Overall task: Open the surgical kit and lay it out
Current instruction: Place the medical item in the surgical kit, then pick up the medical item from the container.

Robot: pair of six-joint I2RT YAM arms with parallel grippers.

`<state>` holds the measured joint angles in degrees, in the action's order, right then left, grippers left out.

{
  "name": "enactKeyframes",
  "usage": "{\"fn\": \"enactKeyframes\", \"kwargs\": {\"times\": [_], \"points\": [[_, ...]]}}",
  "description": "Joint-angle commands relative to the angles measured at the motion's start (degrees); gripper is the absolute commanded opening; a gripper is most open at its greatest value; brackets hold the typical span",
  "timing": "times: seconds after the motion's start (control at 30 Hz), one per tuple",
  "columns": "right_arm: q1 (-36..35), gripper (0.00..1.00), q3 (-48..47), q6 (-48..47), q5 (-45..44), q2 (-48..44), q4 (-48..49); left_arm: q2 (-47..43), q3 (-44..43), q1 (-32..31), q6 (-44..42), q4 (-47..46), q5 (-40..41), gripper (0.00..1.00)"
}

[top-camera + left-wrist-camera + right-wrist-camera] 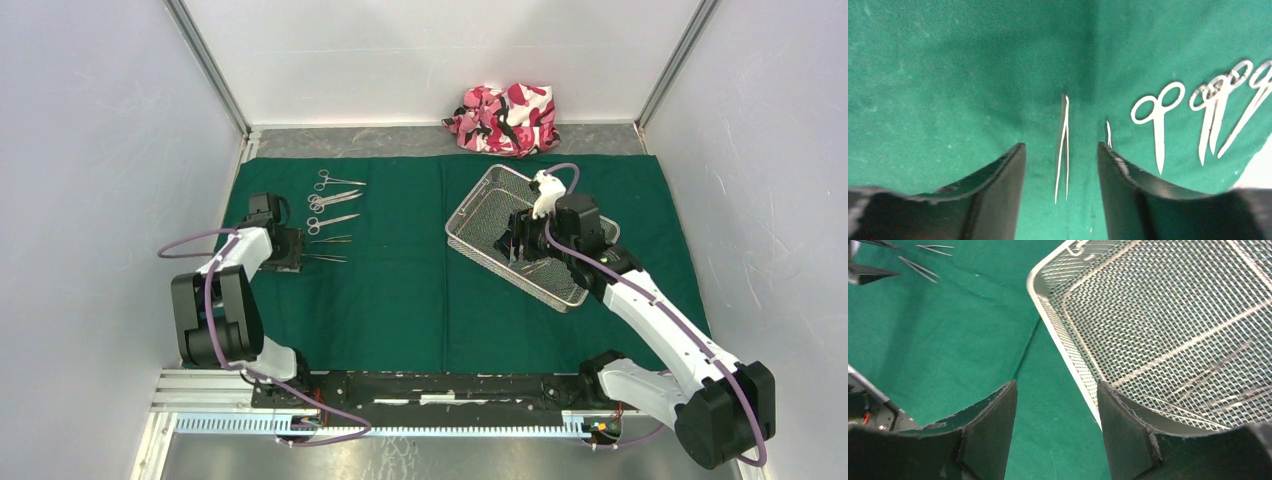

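Overhead view: the green drape [400, 290] lies spread flat over the table. I see six steel instruments in a column at its 10 o'clock sector: four ring-handled pieces [334, 200] toward 12 o'clock, then two tweezers [326, 258] toward 6 o'clock. The mesh tray [480, 215] sits askew on the drape at 2 o'clock, well apart from the column. A camouflage bundle [505, 118] rests off the drape at 1 o'clock.

Left gripper [1060, 145]: my wrist camera shows its fingers [1003, 190] parted to a medium gap, with one pair of tweezers lying loose on the cloth between them, clear of both pads.

Right gripper [1055, 385]: fingers [993, 430] spread wide and holding nothing, raised over the tray, with bare cloth in the gap. Faint lines on the mesh floor; I cannot tell what they are.
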<state>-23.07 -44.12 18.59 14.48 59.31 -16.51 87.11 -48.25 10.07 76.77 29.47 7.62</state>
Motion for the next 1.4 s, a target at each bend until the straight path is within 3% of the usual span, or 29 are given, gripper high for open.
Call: {"fn": "enactKeyframes", "kwargs": {"times": [0.0, 0.07, 0.1, 0.23, 0.4, 0.57, 0.8, 1.0, 1.17, 1.37], "points": [[0.7, 0.68, -2.7, 1.1, -14.2, 0.1, -5.6, -7.6, 0.1, 0.4, -3.2, 2.4, 1.2, 0.66], [3.2, 0.77, -4.0, 3.2, -23.6, 2.0, -10.4, -11.1, 0.0, 0.4, -6.9, 3.1, -0.1, 0.7], [4.5, 0.77, -4.0, 3.6, -24.5, 3.2, -11.0, -12.8, -0.1, 0.3, -8.7, 3.0, -1.2, 0.79], [9.8, 0.75, -5.2, 5.4, -23.6, 10.0, -12.4, -18.4, 0.2, 0.3, -17.7, -0.4, -7.0, 0.87], [12.7, 0.66, -4.3, 8.7, -16.7, 16.1, -9.4, -24.1, 1.2, 0.1, -29.3, -5.7, -20.0, 0.88], [14.0, 0.65, 0.5, 14.1, -16.9, 16.7, -4.9, -27.7, 3.6, -4.8, -31.8, -10.3, -27.8, 0.88], [14.9, 0.64, 3.2, 18.1, -17.7, 15.5, -2.0, -26.6, 2.3, -11.6, -35.9, -9.3, -28.1, 0.87], [15.2, 0.64, 6.3, 19.2, -16.6, 13.2, 2.2, -26.0, 2.4, -13.4, -35.9, -9.3, -29.0, 0.87], [15.6, 0.56, 12.1, 23.3, -16.4, 11.6, 11.2, -26.2, 1.5, -14.2, -37.0, -9.4, -32.4, 0.87], [16.2, 0.45, 12.8, 24.0, -17.3, 13.2, 14.6, -28.0, 1.8, -15.4, -39.0, -12.0, -39.5, 0.88]]}}
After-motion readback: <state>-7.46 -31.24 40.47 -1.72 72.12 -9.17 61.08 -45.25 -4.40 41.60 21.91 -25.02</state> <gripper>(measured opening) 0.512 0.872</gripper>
